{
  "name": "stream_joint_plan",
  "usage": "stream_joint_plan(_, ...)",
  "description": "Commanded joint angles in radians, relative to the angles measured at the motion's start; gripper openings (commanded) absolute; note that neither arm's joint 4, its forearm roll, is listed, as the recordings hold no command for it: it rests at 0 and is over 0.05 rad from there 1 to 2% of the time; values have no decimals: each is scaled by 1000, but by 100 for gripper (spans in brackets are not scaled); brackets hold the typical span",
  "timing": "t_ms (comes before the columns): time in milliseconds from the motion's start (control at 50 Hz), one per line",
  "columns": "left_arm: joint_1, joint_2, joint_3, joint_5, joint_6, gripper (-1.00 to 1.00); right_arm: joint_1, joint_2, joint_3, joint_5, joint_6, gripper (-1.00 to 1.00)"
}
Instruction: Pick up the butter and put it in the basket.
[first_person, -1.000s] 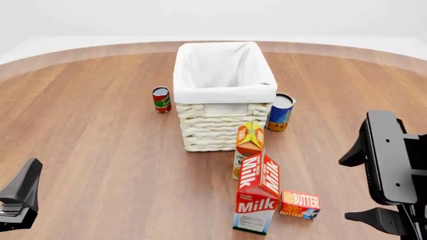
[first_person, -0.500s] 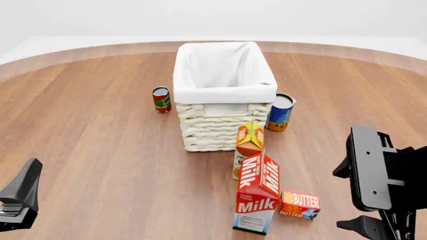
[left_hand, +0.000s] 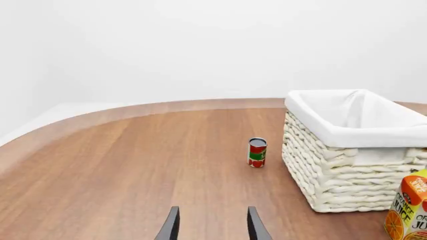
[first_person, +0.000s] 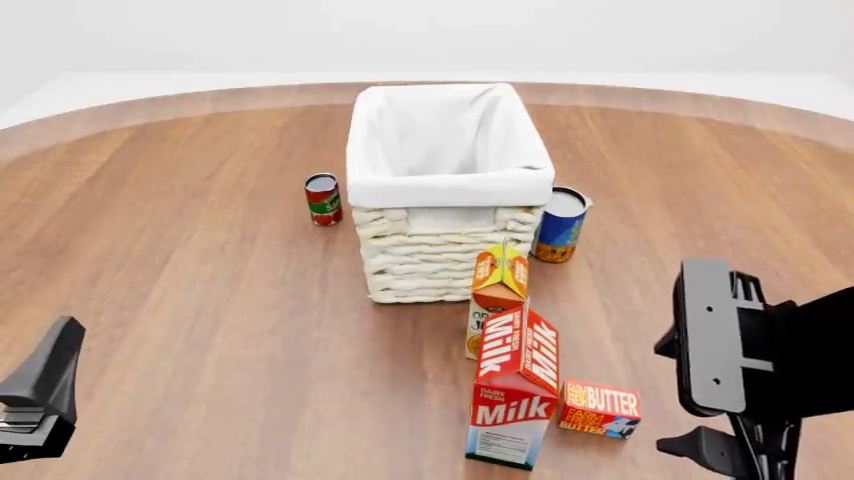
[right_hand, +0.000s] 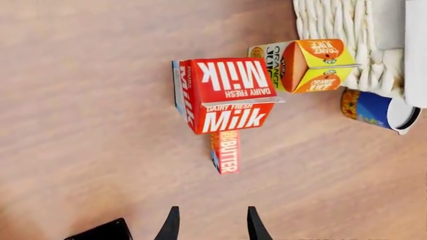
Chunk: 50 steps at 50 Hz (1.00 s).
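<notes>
Small flat red-and-orange butter box (first_person: 599, 408) on the round wooden table (first_person: 187, 280), not yet picked up.

It lies touching the tall red-and-white milk carton (first_person: 515, 400) at that carton's 3 o'clock; the cream woven wicker basket (first_person: 447, 190) stands well apart toward 11 o'clock. Right gripper (right_hand: 209, 223) hangs to the right of the butter, fingers parted, empty. Left gripper (left_hand: 209, 226) low at 8 o'clock, likewise parted, empty.

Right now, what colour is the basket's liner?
White cloth liner, clearest in the front view.
</notes>
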Motion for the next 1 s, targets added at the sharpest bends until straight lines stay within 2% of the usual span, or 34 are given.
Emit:
stream_joint_plan(20,0,0,0,0,0,100,-37,31,-7,-44,-9,100)
stream_joint_plan(1000,0,0,0,0,0,100,-47,142,105,-273,38,100)
